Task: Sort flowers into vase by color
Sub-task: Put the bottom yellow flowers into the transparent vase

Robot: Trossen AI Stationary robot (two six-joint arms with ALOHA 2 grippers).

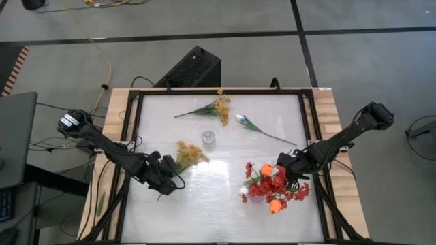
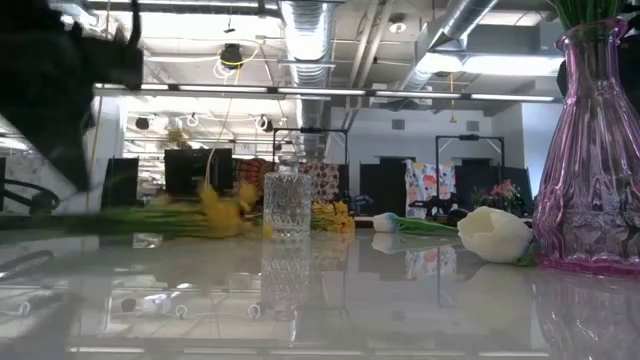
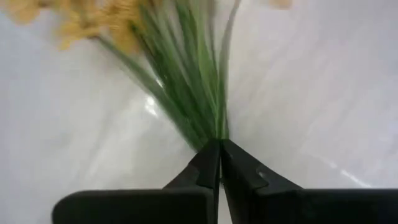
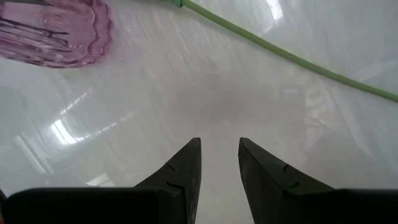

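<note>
My left gripper (image 1: 169, 178) is near the table's left, shut on a yellow blossom spray (image 1: 191, 155) whose green stems fan out ahead of the fingers (image 3: 186, 68). My right gripper (image 4: 219, 155) is open over bare table, between the pink vase (image 4: 56, 31) and a long green stem (image 4: 292, 59). That pink vase (image 1: 272, 189) holds red sprays and orange tulip buds. A small clear glass vase (image 1: 208, 138) stands mid-table. A second yellow spray (image 1: 216, 107) and a white tulip (image 1: 242, 120) lie flat toward the far edge. Another white tulip bud (image 2: 495, 235) lies beside the pink vase. My left gripper pinches the yellow spray's gathered green stems at their bare lower end (image 3: 214, 138) between its two fingers. The fingers lie roughly along the stems, coming from the table's left. The spray stretches out almost level just above the table (image 2: 215, 215); whether its blossoms touch the tabletop I cannot tell.
The white tabletop has a raised dark frame (image 1: 136, 129) around it. The white tulip's stem (image 1: 279, 138) runs toward my right gripper. Bare tabletop lies between the clear vase and the pink vase and along the near edge.
</note>
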